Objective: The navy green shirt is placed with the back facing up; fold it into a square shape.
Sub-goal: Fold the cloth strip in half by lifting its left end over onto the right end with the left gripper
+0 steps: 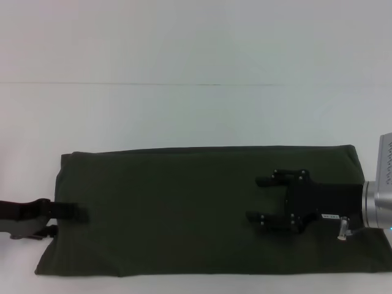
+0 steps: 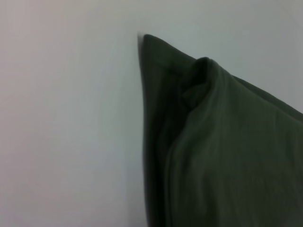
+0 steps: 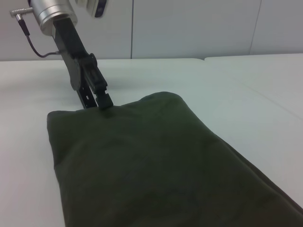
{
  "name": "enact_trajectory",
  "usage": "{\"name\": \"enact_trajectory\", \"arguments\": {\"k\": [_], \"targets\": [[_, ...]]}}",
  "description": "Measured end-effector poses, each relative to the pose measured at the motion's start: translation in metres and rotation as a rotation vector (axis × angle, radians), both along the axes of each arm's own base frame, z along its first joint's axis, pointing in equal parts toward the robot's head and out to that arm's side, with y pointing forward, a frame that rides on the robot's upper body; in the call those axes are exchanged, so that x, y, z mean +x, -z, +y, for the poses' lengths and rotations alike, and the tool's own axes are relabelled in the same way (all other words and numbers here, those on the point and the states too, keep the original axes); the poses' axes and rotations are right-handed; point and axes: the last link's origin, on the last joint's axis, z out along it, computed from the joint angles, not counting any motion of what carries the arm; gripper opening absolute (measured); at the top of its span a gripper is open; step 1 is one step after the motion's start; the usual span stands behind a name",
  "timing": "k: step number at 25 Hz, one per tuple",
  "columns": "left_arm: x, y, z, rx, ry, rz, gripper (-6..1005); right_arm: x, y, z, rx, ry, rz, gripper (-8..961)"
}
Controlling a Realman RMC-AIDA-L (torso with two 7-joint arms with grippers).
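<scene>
No readable text — small white label on right hand [image 1: 264, 199] too tiny to read.

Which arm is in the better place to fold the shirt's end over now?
Probably left. The left gripper is at the navy green shirt left edge, fingers closed on the cloth. The right gripper is open above the shirt, holding nothing.

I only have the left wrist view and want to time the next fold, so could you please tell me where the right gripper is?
Observer: The right gripper is over the right part of the navy green shirt, with its fingers open and pointing left along the cloth.
Operator: Thank you. What shape is the shirt in overall?
Observer: It lies as one long band across the white table, with no lettering showing.
Operator: And where does the left gripper sit on it?
Observer: The left gripper is at the band's left short edge, with its fingers closed on the cloth.
</scene>
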Motion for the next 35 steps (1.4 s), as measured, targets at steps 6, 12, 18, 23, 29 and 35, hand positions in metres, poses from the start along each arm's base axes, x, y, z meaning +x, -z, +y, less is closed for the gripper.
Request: {"name": "enact_trajectory", "arguments": {"k": [6, 12, 18, 23, 29, 35], "targets": [[0.006, 0.01, 0.002, -0.016, 0.004, -0.023, 860, 0.0, 0.0, -0.001, -0.003, 0.0, 0.003, 765], [0.014, 0.017, 0.005, -0.018, 0.022, -0.045, 860, 0.0, 0.0, -0.001, -0.004, -0.001, 0.003, 764], [0.015, 0.018, 0.006, -0.019, 0.025, -0.048, 859, 0.0, 0.0, -0.001, -0.005, -0.002, 0.004, 764], [0.014, 0.014, 0.006, 0.005, 0.002, -0.071, 834, 0.0, 0.0, -0.001, -0.006, 0.001, 0.003, 765], [0.008, 0.006, 0.005, 0.054, -0.016, -0.06, 635, 0.0, 0.0, -0.001, -0.007, 0.001, 0.005, 764], [0.01, 0.008, 0.005, 0.036, -0.008, -0.056, 423, -0.001, -0.001, -0.001, -0.008, 0.0, 0.01, 764]]}}
